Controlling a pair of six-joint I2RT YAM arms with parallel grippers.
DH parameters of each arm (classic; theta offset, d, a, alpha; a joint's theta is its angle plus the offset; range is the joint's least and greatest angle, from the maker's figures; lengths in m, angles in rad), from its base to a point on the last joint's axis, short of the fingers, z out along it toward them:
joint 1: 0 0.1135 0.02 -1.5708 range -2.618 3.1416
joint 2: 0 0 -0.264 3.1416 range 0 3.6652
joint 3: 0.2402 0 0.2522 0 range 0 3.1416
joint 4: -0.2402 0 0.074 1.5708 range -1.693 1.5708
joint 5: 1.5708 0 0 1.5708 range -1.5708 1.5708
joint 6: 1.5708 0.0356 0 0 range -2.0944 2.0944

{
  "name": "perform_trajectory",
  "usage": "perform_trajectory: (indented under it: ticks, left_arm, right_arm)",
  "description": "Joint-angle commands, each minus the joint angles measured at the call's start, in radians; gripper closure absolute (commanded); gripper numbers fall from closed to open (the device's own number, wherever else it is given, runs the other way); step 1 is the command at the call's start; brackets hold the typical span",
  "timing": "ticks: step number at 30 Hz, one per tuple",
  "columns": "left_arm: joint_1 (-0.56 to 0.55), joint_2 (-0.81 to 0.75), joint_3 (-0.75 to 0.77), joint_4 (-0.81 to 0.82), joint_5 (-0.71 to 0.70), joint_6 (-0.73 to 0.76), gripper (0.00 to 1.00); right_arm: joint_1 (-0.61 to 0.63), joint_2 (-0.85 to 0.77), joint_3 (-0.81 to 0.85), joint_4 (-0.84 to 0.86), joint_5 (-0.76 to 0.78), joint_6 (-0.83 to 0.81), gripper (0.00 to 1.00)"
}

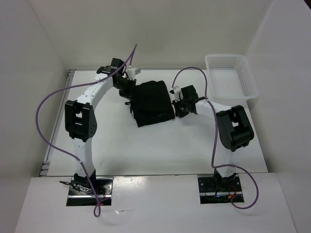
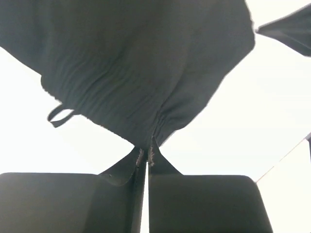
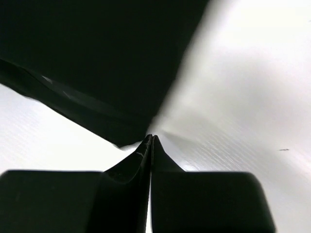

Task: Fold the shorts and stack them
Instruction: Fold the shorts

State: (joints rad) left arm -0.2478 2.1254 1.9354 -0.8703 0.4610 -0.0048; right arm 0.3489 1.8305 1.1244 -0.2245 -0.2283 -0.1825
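Shorts (image 1: 153, 103) — one pair, plain black soft fabric, lying in a rumpled, partly folded heap on the white table (image 1: 160, 150) between the two sets of jaws.

Left gripper (image 2: 147, 154): jaws closed, a gathered fold of the ribbed waistband pinched at the tips, cloth fanning out ahead of them. One thin drawstring loop (image 2: 58, 115) is seen hanging off the edge, left of the jaws.

Right gripper (image 3: 151, 140): jaws pressed together, the dark hem just ahead and left of the tips. Whether any cloth is caught between them cannot be told.

Handling, as judged: light, limp, no stiffness — it will sag and drag from any single pinch, and layers may slip apart. A hold at the thick waistband or at a seamed hem corner is preferred, one hold per side, so the edge is kept taut.

Count: one pair of shorts, one drawstring loop visible, two grippers, one white plastic mesh basket (image 1: 223, 57) beyond and outward of the right jaws.
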Motion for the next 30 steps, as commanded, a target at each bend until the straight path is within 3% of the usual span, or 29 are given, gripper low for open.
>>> perform_trajectory:
  ticks: [1, 6, 8, 11, 14, 24, 27, 30]
  left_arm:
    - [-0.013, -0.065, -0.097, -0.100, 0.050, 0.005, 0.94]
    - [-0.022, -0.028, -0.266, -0.087, 0.045, 0.005, 0.85]
    - [-0.022, -0.028, -0.300, -0.055, 0.016, 0.005, 0.76]
    - [-0.012, -0.028, -0.320, -0.012, -0.017, 0.005, 0.64]
    - [0.007, -0.062, -0.320, -0.001, -0.044, 0.005, 0.55]
    - [0.094, -0.168, -0.122, 0.054, -0.090, 0.005, 0.25]
    - [0.105, -0.114, -0.041, 0.054, -0.072, 0.005, 0.25]
    - [0.105, -0.029, 0.002, 0.103, -0.071, 0.005, 0.17]
  right_arm:
    - [0.013, 0.001, -0.006, 0.048, -0.037, 0.002, 1.00]
    - [0.041, -0.010, 0.003, 0.028, -0.057, -0.047, 1.00]
    - [0.056, -0.020, 0.003, 0.019, -0.066, -0.057, 1.00]
    - [0.065, -0.042, 0.003, 0.010, -0.075, -0.068, 0.85]
    - [0.065, -0.062, 0.027, -0.001, -0.049, -0.104, 0.77]
    - [0.038, -0.050, 0.101, -0.029, -0.107, -0.104, 0.59]
    - [0.029, -0.031, 0.123, -0.029, -0.137, -0.086, 0.51]
    - [0.028, 0.002, 0.144, -0.019, -0.128, -0.061, 0.41]
